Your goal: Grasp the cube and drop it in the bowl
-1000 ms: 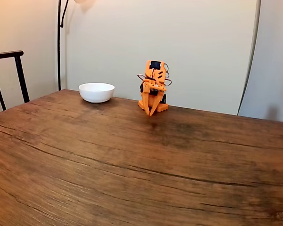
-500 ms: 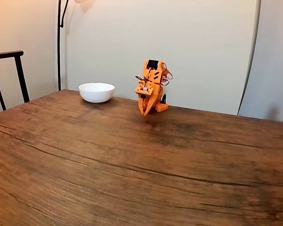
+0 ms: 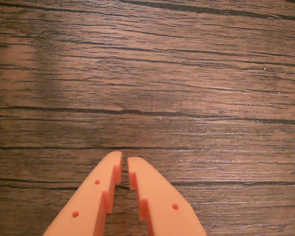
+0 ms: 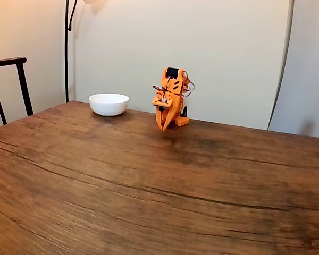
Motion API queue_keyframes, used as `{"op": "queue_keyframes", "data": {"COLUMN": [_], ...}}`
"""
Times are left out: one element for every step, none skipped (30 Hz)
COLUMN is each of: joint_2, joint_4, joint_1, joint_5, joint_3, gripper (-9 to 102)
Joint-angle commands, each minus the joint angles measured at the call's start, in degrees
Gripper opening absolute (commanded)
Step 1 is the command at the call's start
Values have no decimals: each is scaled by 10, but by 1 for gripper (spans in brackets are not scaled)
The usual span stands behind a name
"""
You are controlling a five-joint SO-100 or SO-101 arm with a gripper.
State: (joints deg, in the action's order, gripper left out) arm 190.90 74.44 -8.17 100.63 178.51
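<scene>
The white bowl stands near the far edge of the wooden table in the fixed view. To its right the small orange arm is folded over its base, its gripper pointing down at the tabletop. In the wrist view the orange gripper rises from the bottom edge with its two fingers almost touching, shut on nothing, over bare wood grain. The cube is out of view.
The dark wooden table stretches wide toward the camera. A black chair back stands at the left edge, and a thin black lamp pole rises behind the bowl against a pale wall.
The arm has turned a little to the left, toward the bowl, between one second ago and half a second ago. Since then it has stayed still.
</scene>
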Motion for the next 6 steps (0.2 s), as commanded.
{"op": "queue_keyframes", "data": {"joint_2": [-6, -6, -6, -6, -6, -6], "joint_4": [36, 36, 36, 36, 36, 36], "joint_1": [-3, -3, -3, -3, -3, -3], "joint_5": [-5, -5, -5, -5, -5, -5], "joint_3": [-3, -3, -3, -3, -3, -3], "gripper": [0, 0, 0, 0, 0, 0]}}
